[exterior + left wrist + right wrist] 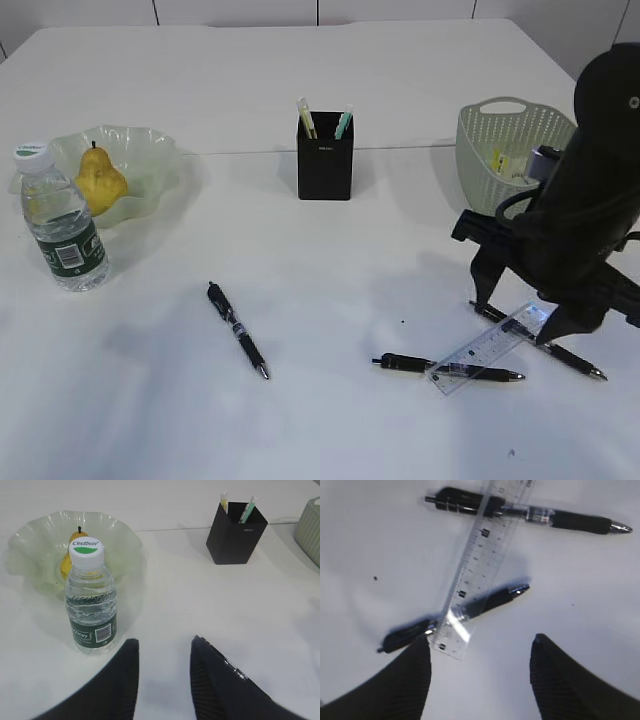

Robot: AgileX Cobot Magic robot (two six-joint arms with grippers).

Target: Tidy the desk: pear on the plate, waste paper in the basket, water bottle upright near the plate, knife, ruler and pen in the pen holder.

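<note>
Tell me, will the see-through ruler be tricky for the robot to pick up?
Probably. The ruler looks thin and flat, lying across two pens, so it may rock or slide when nudged. Its smooth clear plastic looks slippery. It looks stiff and light, so it shouldn't droop once gripped.

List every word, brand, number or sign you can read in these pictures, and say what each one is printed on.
"Cestbon": on the white cap of the water bottle.
"...bon": part of the same name on the bottle's dark green label; the rest is hidden, and the barcode beside it is too small to read.
Ruler: printed marks and numbers, too blurred to read.
Pen holder: a small pale mark, too small to read.
</note>
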